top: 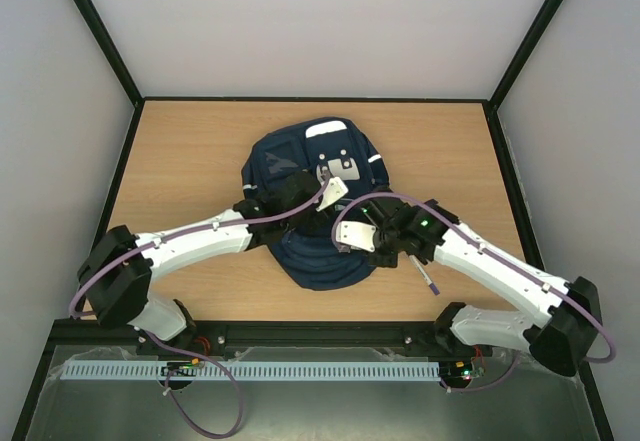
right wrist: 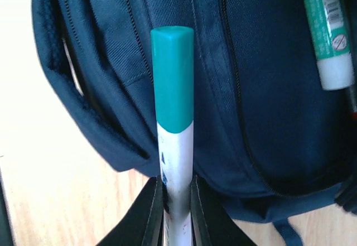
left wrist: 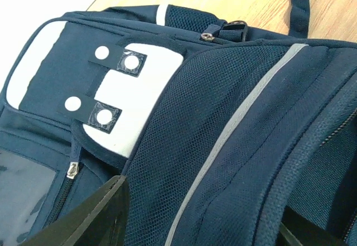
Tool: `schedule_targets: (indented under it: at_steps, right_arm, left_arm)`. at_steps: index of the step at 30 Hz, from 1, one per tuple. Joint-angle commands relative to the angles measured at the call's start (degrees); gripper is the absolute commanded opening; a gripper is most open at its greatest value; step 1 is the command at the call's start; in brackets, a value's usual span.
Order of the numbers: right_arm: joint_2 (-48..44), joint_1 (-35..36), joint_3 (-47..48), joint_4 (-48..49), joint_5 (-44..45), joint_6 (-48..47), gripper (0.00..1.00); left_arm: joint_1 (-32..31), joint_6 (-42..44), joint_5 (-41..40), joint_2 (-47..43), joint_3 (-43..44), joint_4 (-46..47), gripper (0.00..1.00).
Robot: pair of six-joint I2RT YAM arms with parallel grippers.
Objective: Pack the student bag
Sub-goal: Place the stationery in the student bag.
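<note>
Flat on counter (top: 180,151), under both arms: bag (top: 285,156). Astride its mesh panel, left claw (left wrist: 206,221), fingers apart. Clamped on green-capped pen (right wrist: 174,90) above bag's zip, right claw (right wrist: 177,201); glue stick (right wrist: 329,28) nearby.

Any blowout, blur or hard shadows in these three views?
Top external: even light, only soft shadows under the arms, student bag sharp. Left wrist: top-left corner blown to white, bag mesh crisp, fingers in dark silhouette. Right wrist: table washed out at left, green-capped marker sharp, glue stick cropped by the top edge.
</note>
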Motion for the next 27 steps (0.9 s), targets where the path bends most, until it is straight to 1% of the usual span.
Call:
schedule_targets:
  at_steps: [1, 6, 12, 17, 19, 22, 24, 25, 27]
  right_arm:
    - [2.76, 3.52, 1.38, 4.74, 7.16, -2.15, 0.05]
    - [5.80, 7.37, 0.19, 13.07, 16.21, -4.99, 0.05]
    - [8.72, 9.22, -1.35, 22.82, 24.90, -9.62, 0.05]
    - [10.00, 10.01, -3.39, 28.75, 28.36, -14.08, 0.05]
    - [10.57, 10.05, -4.72, 32.58, 29.89, -16.28, 0.06]
    - [11.95, 10.12, -5.29, 34.65, 30.12, -17.08, 0.06]
    - [12.91, 10.14, -5.49, 35.46, 30.21, -17.08, 0.13]
    - [13.30, 10.14, -5.73, 36.16, 30.51, -16.96, 0.19]
    - [13.73, 10.14, -6.00, 37.26, 30.70, -16.68, 0.25]
  left_arm:
    - [1.17, -1.16, 0.94, 1.01, 2.68, -0.08, 0.53]
    - [2.52, -2.27, 2.55, 1.15, 3.18, -0.55, 0.52]
    - [3.89, -3.55, 3.50, 1.71, 4.29, -1.89, 0.52]
    - [4.40, -4.02, 3.27, 1.49, 4.61, -2.27, 0.52]
    - [4.48, -4.08, 2.95, 1.22, 4.55, -2.19, 0.52]
    - [4.68, -4.27, 2.55, 1.06, 4.53, -2.16, 0.52]
    - [4.90, -4.43, 2.49, 1.12, 4.45, -2.26, 0.52]
    - [4.93, -4.45, 2.39, 1.13, 4.43, -2.33, 0.53]
    - [4.93, -4.44, 2.07, 1.12, 4.51, -2.53, 0.53]
